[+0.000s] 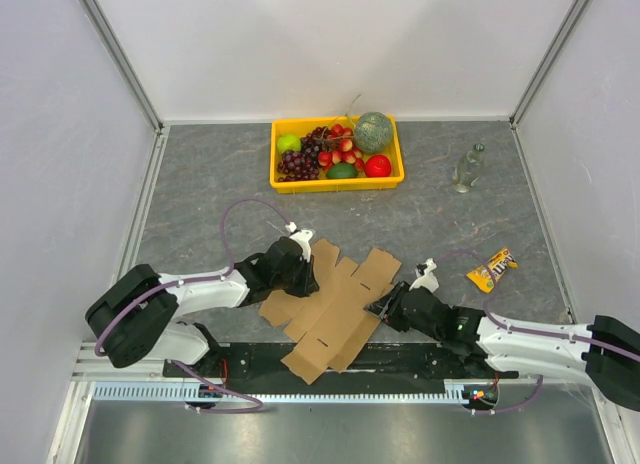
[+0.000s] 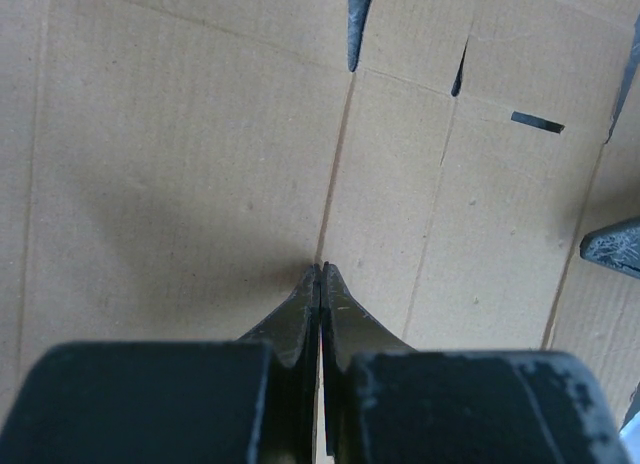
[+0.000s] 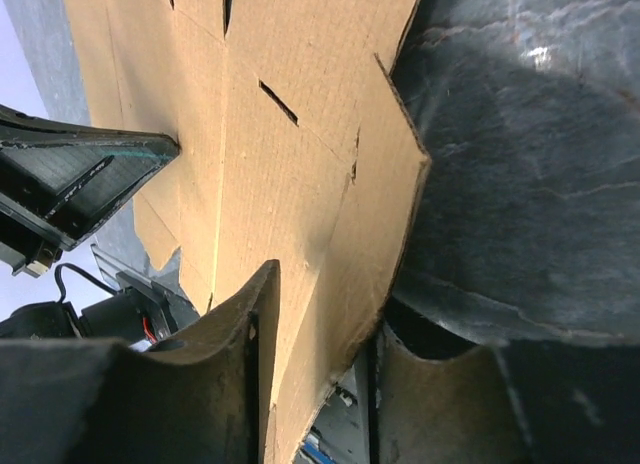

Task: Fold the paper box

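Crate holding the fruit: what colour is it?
The crate is yellow; the top external view shows it best.

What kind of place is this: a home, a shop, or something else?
Probably a lab robot test cell: plain white walls enclose a grey table, a left arm and a right arm are mounted at its near edge, and a yellow crate holds fruit.

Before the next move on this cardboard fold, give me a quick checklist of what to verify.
1. Paper box lies flat, nothing folded yet: ok.
2. Left gripper shut, tip on a crease: ok.
3. Right gripper straddles a flap edge, jaws apart, not clamped: not ok.
4. Yellow crate well apart from the sheet: ok.
5. Snack packet beside the right arm, not touching: ok.
6. Sheet's near corner supported underneath: cannot tell.
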Robot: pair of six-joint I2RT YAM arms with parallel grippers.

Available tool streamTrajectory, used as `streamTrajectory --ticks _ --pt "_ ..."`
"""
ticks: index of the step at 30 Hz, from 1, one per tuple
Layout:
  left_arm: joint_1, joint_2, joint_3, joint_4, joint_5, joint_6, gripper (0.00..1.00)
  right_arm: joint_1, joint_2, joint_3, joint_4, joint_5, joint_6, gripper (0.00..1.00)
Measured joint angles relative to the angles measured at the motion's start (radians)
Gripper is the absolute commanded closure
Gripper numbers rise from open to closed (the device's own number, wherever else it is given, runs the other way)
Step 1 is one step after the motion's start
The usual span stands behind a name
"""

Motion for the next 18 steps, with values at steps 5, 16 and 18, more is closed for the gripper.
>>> streamTrajectory --ticks 5,16,18 --pt "-0.001 0.005 0.0 0.005 -0.003 -0.019 0.98 0.031 -0.068 0.032 -0.143 0.002 0.035 0.61" --pt "-0.008 -0.001 0.002 -0.005 -0.011 -0.053 0.95 0.078 -0.084 0.113 -0.333 0.06 0.073 1.0" --pt "-0.008 -0.022 0.008 -0.037 -0.022 -0.053 0.88 0.08 -0.074 0.159 -0.377 0.087 0.053 1.0"
